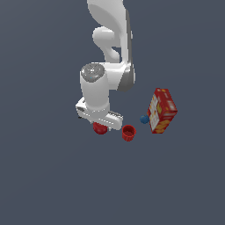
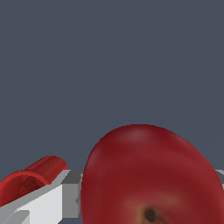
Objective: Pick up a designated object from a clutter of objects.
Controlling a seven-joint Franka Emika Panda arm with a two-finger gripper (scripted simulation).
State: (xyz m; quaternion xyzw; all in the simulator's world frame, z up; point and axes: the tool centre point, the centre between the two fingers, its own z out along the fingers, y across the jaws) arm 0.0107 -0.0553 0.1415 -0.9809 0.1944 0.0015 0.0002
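Grasp stage of the pick. In the exterior view the gripper [image 1: 100,124] is lowered over the red apple [image 1: 100,128], which shows only as a red patch beneath the white hand, on the grey floor [image 1: 48,176]. The red cup [image 1: 128,132] stands just beside it toward the exterior view's right; the blue ball [image 1: 143,118] and the cracker box [image 1: 161,110] lie farther that way, the ball just beside the box. In the wrist view the apple [image 2: 153,175], stem dimple visible, fills the space between the fingers [image 2: 39,205], with the cup [image 2: 30,179] behind one of them. Whether the pads already press the fruit cannot be told. The next move appears to call for a firm closure, then a straight lift clear of the cup.
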